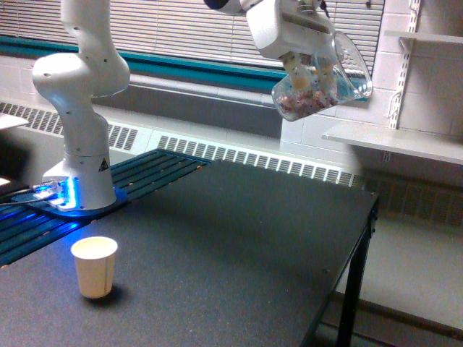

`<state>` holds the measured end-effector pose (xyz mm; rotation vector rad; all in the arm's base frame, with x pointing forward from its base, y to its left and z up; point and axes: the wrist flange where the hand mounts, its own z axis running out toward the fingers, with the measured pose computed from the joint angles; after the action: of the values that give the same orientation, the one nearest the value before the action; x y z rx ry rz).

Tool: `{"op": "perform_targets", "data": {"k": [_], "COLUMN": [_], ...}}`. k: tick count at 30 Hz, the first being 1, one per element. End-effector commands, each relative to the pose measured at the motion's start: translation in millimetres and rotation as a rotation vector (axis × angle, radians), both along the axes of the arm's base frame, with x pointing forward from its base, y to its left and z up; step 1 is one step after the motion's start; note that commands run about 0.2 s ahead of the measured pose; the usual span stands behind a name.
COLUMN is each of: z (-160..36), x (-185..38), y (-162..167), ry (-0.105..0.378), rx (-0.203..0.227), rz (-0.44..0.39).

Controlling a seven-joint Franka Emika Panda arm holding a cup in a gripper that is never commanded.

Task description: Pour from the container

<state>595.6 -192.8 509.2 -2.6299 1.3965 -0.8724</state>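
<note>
The container (327, 78), a clear plastic cup with small pinkish-white pieces gathered at its lower left end, hangs high at the top right of the exterior view. It is tilted, with its wide mouth facing right and slightly up. My gripper (311, 61) is shut on the container from above, its fingers pressed against the cup's sides. A small cream paper cup (95, 266) stands upright on the black table (239, 246) at the lower left, far below and left of the container.
The arm's white base (79, 173) stands at the left on a blue-lit mount. The table's right edge (365, 238) drops to the floor. White wall shelves (405, 141) sit just right of the container. A radiator grille runs along the back wall.
</note>
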Motion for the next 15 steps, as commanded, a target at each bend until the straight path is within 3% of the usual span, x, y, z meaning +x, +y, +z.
{"op": "perform_targets", "data": {"k": [1, 15], "z": [0.8, -4.9], "x": [-2.5, -11.8], "y": [-10.4, -16.5], "ry": [0.0, -0.008], "rx": [-0.004, -0.013], "rz": [-0.02, -0.011]}}
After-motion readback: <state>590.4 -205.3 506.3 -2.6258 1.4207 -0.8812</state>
